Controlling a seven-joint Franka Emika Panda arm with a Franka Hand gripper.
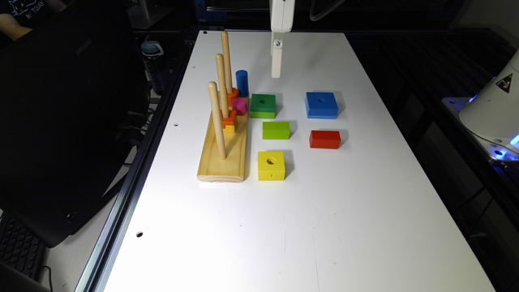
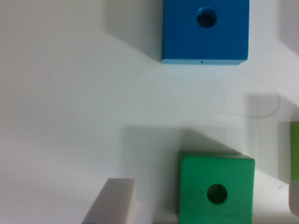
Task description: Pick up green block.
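One white table (image 1: 344,211) under everything, with a black laptop (image 1: 61,121) off its edge on the exterior view's left. Next in size — a wooden base (image 1: 223,164) with three upright pegs (image 1: 217,121), orange pieces (image 1: 229,117) threaded low on the two farther ones. Then the square blocks with holes: blue block (image 1: 321,104) toward the exterior view's right; green block (image 1: 262,106) near the base's far end, flat on the table, dark layer over lime layer, touched by nothing; yellow block (image 1: 271,165) nearer the camera. Between green and yellow, a solid lime block (image 1: 276,130), with a red block (image 1: 324,139) to its right. Smaller still — a blue cylinder (image 1: 241,83) standing upright and a pink piece (image 1: 239,106) beside the base. Gripper (image 1: 276,74) hanging roughly above the green block, apart from it; spread or pressed together, cannot tell. Seen from above in the wrist view, green block and blue block lying apart.
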